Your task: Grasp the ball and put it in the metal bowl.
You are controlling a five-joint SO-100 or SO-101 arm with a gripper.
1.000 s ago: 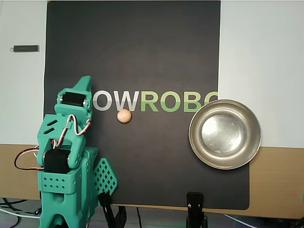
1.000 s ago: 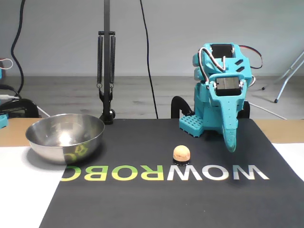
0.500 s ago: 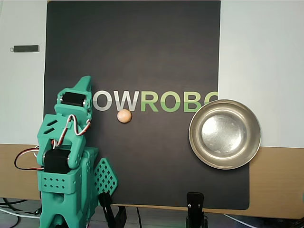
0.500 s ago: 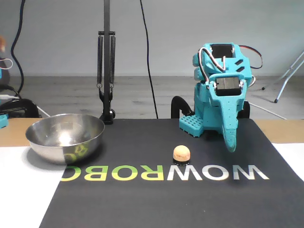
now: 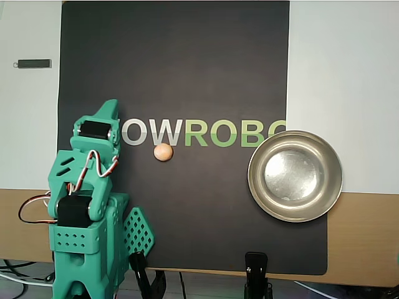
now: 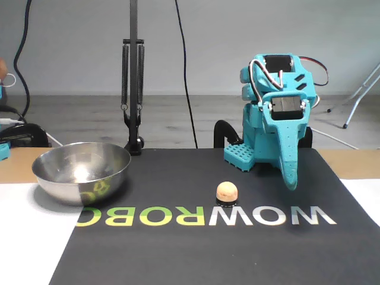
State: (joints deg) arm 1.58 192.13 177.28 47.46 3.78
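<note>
Teal gripper (image 6: pixel 289 178) hangs with fingers together, holding nothing, clear of the ball (image 6: pixel 227 191) mid-mat; bowl (image 5: pixel 295 175) sits at the mat's edge. Nothing has moved.

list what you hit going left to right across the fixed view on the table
metal bowl → ball → pincer of the teal arm
</note>
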